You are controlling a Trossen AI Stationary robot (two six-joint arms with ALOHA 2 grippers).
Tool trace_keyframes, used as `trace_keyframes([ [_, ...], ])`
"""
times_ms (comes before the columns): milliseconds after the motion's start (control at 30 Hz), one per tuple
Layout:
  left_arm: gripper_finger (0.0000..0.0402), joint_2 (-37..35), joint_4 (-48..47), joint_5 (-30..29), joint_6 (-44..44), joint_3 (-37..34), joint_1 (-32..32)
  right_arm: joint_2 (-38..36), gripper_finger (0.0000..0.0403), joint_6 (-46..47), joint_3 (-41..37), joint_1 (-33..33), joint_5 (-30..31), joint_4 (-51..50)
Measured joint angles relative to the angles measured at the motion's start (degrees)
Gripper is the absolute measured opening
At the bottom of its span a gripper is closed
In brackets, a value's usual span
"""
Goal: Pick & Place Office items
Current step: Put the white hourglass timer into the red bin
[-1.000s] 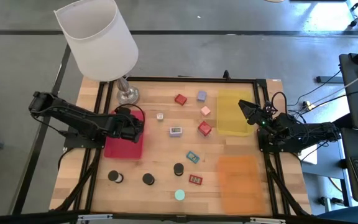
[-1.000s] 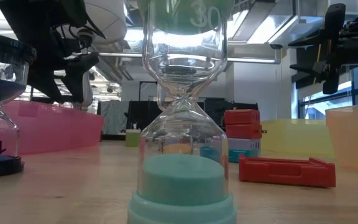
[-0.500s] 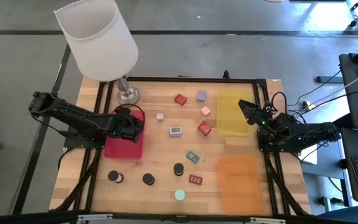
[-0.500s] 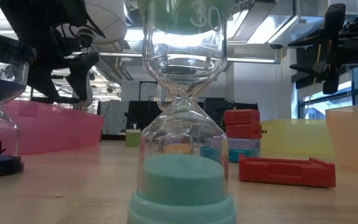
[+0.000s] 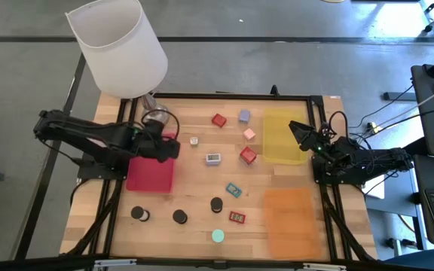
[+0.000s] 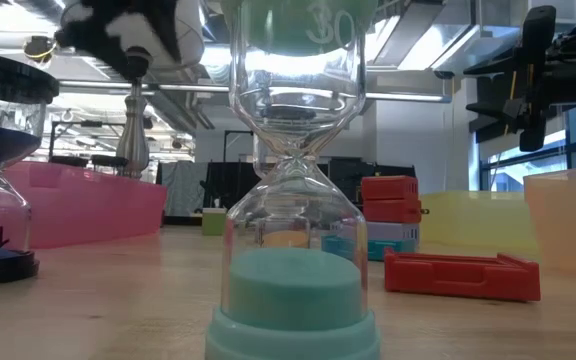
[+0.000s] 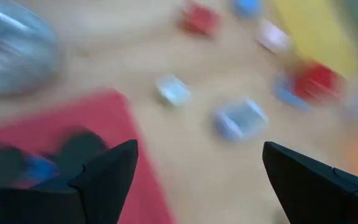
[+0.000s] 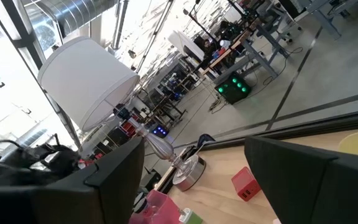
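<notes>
While upright, teal hourglass (image 6: 293,200) vertical.

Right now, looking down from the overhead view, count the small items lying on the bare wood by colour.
Black round pieces: 3
Teal pieces: 2
Red pieces: 3
Pink block: 1
Lavender block: 1
White pieces: 2
Total: 12

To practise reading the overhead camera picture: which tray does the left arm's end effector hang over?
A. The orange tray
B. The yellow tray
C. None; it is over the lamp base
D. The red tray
D: the left end effector sits at the upper right edge of the red tray, far from the yellow tray and orange tray.
</notes>
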Motion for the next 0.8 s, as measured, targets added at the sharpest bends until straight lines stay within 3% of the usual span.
trace_keyframes([
  [133,0.0339,0.00,4.87,12.07,2.97,4.11,-3.44,0.00,0.0281,0.00,0.00,0.00,-0.02,0.04],
  [233,0.0338,0.03,10.18,17.61,1.65,4.45,-6.99,-0.02,0.0281,0.00,0.00,-0.01,0.00,0.02],
  [500,0.0338,2.63,8.70,23.58,-18.00,4.45,-17.80,-0.01,0.0281,0.00,0.01,0.00,-0.02,0.04],
  [800,0.0338,8.48,-2.50,31.08,-34.75,4.45,-24.65,-0.01,0.0281,0.00,0.00,-0.01,-0.02,0.04],
])
